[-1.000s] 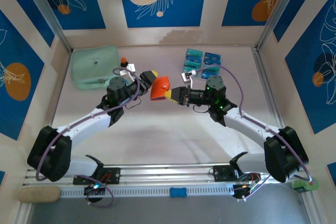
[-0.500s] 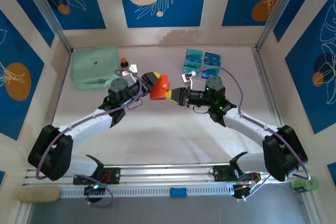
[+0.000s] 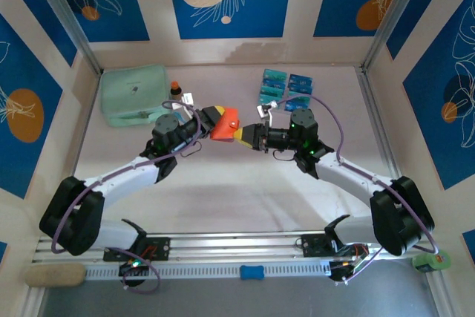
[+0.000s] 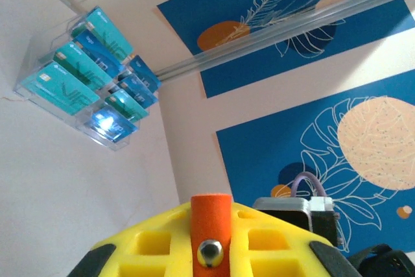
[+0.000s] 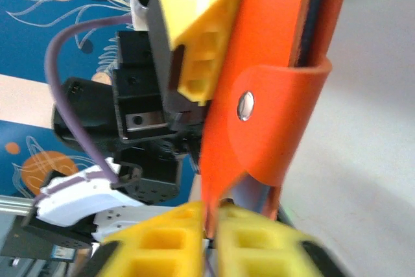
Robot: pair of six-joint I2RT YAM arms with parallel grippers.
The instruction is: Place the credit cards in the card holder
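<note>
The orange-red card holder [image 3: 225, 124] hangs above mid-table between both grippers. My left gripper [image 3: 214, 117] is shut on its left side. In the left wrist view the snap tab [image 4: 211, 231] stands up between the yellow fingers [image 4: 272, 244] of that gripper [image 4: 211, 225]. My right gripper [image 3: 242, 135] is starting to open at the holder's right end. The right wrist view has this gripper [image 5: 211, 222] around a thin orange flap of the card holder [image 5: 272, 95], its snap facing the camera. The teal and blue credit cards [image 3: 286, 87] sit in a clear rack at the back, and these cards [image 4: 84, 76] also appear in the left wrist view.
A mint-green zip pouch [image 3: 133, 94] lies at the back left, with a small orange-capped item [image 3: 174, 87] beside it. Patterned blue walls and metal frame posts enclose the table. A beige pad [image 3: 56, 275] lies by the front rail.
The left gripper has shifted slightly right with the card holder, which now looks about as wide as before. The right gripper has barely moved.
</note>
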